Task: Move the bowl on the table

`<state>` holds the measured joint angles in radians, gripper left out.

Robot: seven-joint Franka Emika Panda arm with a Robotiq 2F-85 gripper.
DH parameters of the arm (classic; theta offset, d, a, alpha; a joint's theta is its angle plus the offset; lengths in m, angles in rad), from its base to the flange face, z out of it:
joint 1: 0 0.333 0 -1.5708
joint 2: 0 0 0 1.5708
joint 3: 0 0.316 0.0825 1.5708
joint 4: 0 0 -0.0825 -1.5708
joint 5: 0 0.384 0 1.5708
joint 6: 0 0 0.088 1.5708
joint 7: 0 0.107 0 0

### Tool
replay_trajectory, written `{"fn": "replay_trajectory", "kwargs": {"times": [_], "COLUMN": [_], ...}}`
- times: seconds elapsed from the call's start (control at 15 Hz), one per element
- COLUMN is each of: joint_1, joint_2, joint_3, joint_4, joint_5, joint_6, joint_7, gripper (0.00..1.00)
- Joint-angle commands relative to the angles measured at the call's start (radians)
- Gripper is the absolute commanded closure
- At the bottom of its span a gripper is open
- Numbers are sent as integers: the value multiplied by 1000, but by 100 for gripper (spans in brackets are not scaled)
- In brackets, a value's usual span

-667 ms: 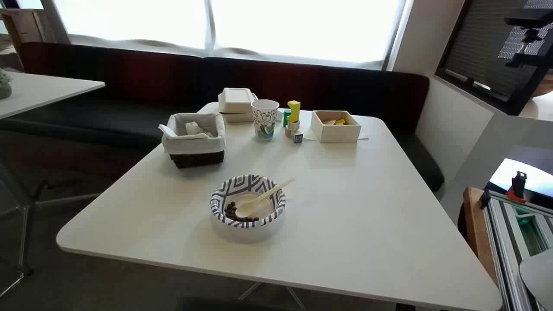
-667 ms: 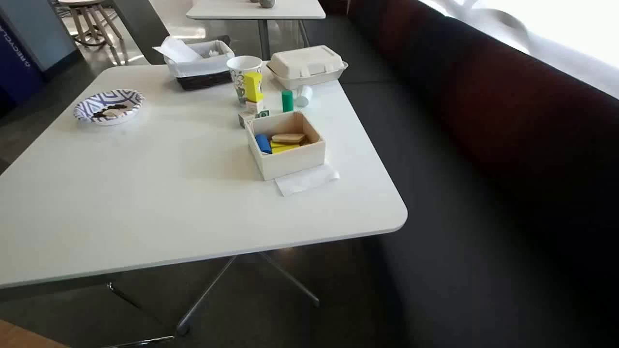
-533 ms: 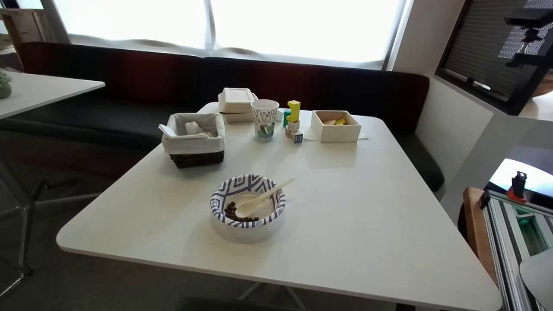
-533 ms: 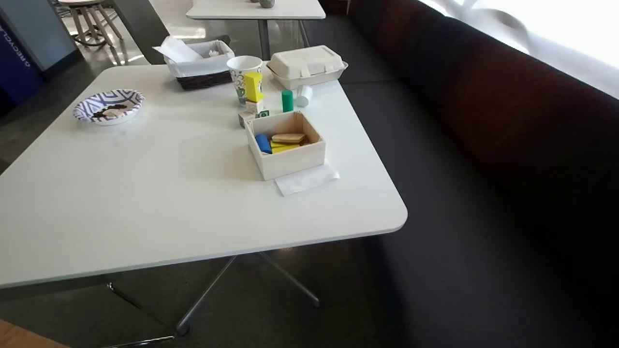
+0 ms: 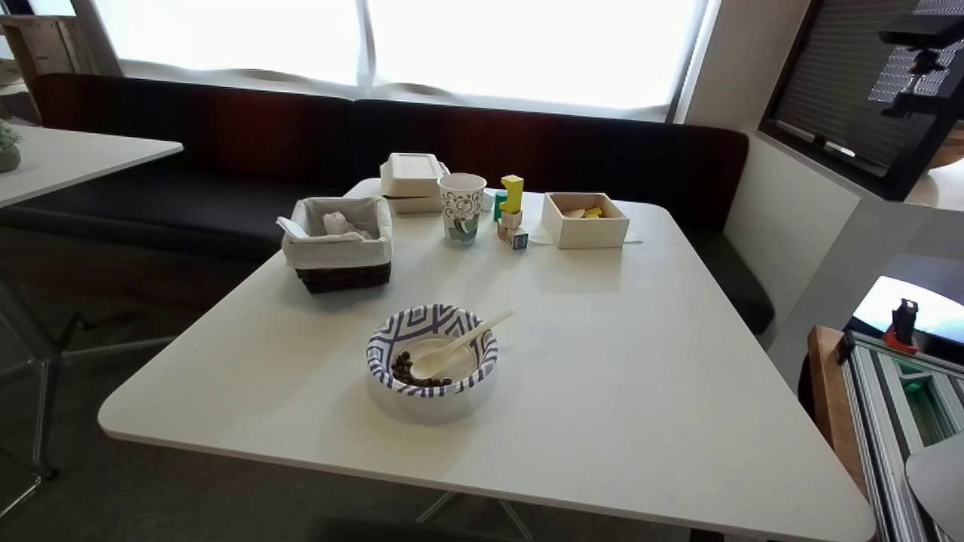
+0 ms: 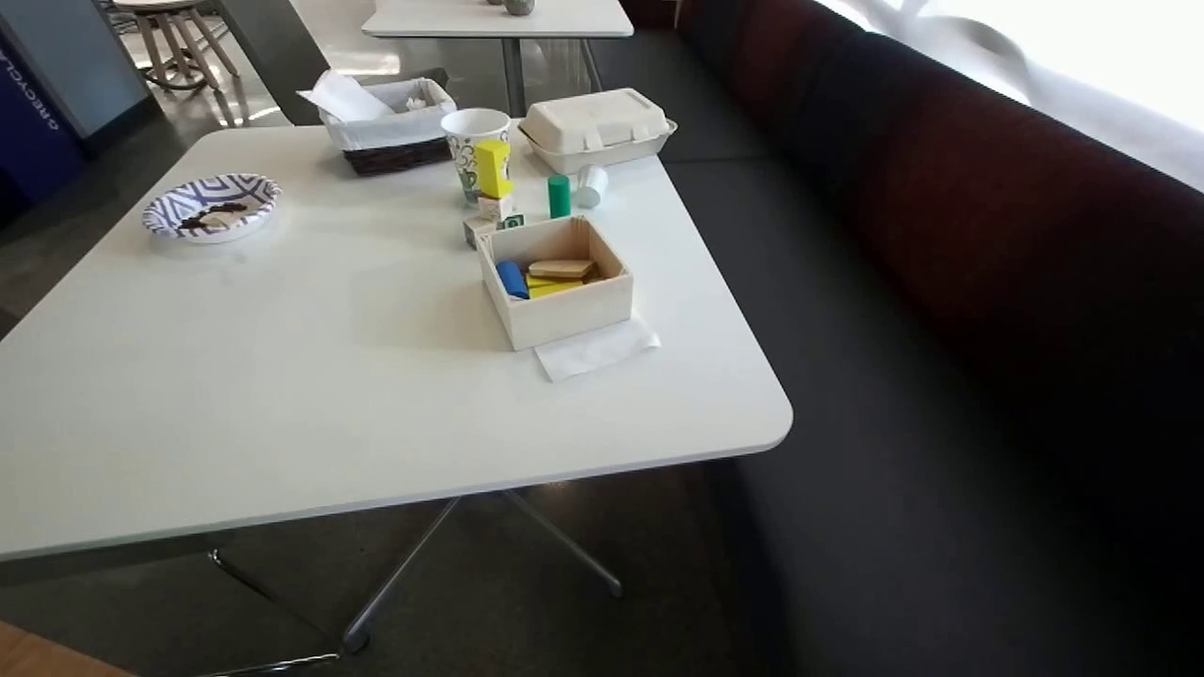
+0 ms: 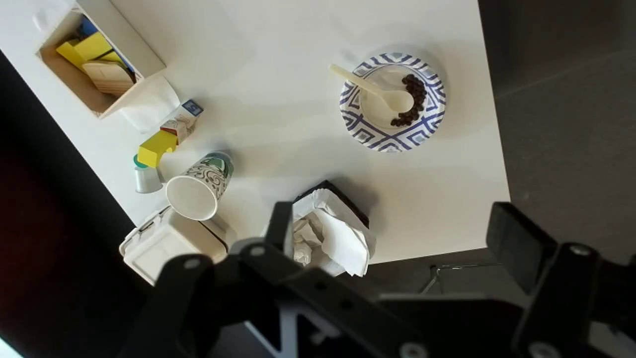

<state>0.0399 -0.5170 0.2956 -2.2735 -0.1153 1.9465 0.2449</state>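
The bowl (image 5: pixel 343 256) is round and white, with a blue zigzag pattern. A spoon and dark beads lie in it. It stands near a table edge and shows in both exterior views (image 6: pixel 400 155). The table (image 5: pixel 640 361) is white with rounded corners, also seen in an exterior view (image 6: pixel 282 376). In the wrist view my gripper (image 7: pixel 395 221) is open and empty, its fingers wide apart. The bowl (image 7: pixel 348 238) lies below and beyond the fingers, which cover no part of it. My gripper shows in neither exterior view.
A squarish dark basket (image 5: pixel 433 354) with a white lining and crumpled paper stands on the table. A paper cup (image 5: pixel 461 211), stacked blocks (image 5: pixel 511 207), a beige open box (image 5: pixel 586 226) and a clamshell container (image 6: pixel 597 127) stand towards the bench (image 6: pixel 903 235).
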Motion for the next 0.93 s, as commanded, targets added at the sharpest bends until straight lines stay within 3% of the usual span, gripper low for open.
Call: {"fn": "replay_trajectory", "kwargs": {"times": [0.0,0.6,0.87], "joint_1": [27,27,-25], "joint_2": [5,5,85], "joint_3": [-21,-21,-18], "joint_4": [3,3,25], "joint_5": [-14,-14,-26], "joint_6": [-4,-4,50], "joint_7": [11,11,154], "gripper": [0,0,0]}}
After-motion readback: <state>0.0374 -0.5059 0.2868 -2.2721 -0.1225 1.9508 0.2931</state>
